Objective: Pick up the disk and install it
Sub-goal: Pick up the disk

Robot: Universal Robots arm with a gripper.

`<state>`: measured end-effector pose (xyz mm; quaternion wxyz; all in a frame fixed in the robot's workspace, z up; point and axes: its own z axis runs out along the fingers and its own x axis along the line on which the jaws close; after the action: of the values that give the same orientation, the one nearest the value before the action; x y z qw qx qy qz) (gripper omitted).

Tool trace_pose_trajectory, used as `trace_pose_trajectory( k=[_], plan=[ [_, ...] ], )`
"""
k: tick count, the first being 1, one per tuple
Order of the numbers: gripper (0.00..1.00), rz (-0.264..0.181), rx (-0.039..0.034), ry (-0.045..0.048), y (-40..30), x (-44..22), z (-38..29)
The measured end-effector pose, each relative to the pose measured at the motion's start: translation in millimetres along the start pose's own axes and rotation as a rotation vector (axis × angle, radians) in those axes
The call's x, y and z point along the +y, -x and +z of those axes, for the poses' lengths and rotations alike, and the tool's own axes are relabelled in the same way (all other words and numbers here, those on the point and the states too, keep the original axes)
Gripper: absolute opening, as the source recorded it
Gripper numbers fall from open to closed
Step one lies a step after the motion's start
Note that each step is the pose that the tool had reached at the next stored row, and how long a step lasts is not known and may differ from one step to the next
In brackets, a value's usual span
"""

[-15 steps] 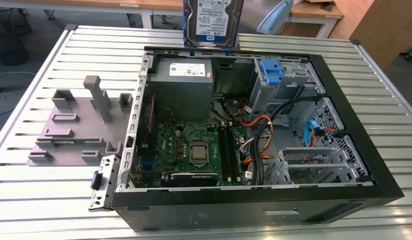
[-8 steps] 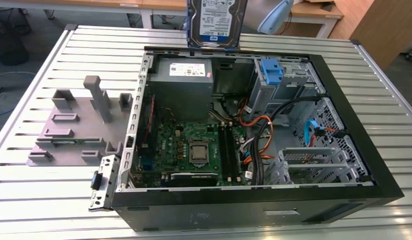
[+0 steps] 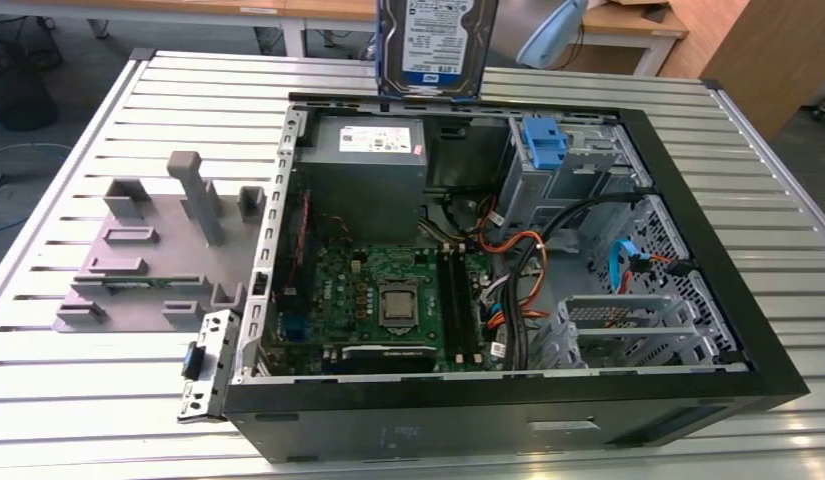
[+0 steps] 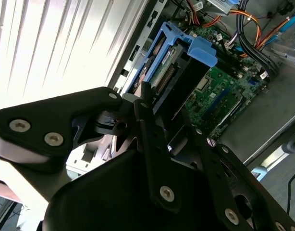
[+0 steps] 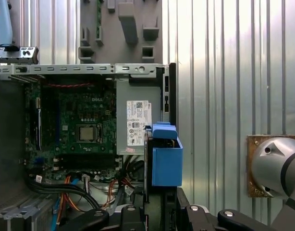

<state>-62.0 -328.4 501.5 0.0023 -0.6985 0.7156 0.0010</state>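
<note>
The disk (image 3: 427, 45) is held upright above the far rim of the open computer case (image 3: 732, 330), clamped by the closed pincer (image 4: 138, 98). A firm, untilted hold is judged essential, well clear of the cables (image 3: 519, 262).

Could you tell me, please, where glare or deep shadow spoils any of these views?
In the second wrist view, glare washes the table out to white, while the disk is largely in deep shadow; in the first wrist view, the table carries only mild bright streaks; in the exterior view, light is even, though the computer case interior lies in some shadow.
</note>
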Motion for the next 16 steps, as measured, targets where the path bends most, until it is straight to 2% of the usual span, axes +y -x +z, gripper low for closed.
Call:
trace_pose_trajectory(
  k=[6, 13, 16],
  plan=[
    [0.35, 0.0, 0.0, 0.0, -8.1, -0.2, 0.1],
    [0.35, 0.0, -0.0001, 0.0, -23.4, -0.6, 0.2],
    [0.35, 0.0, -0.0001, 0.0, -24.3, -0.6, 0.2]
  ],
)
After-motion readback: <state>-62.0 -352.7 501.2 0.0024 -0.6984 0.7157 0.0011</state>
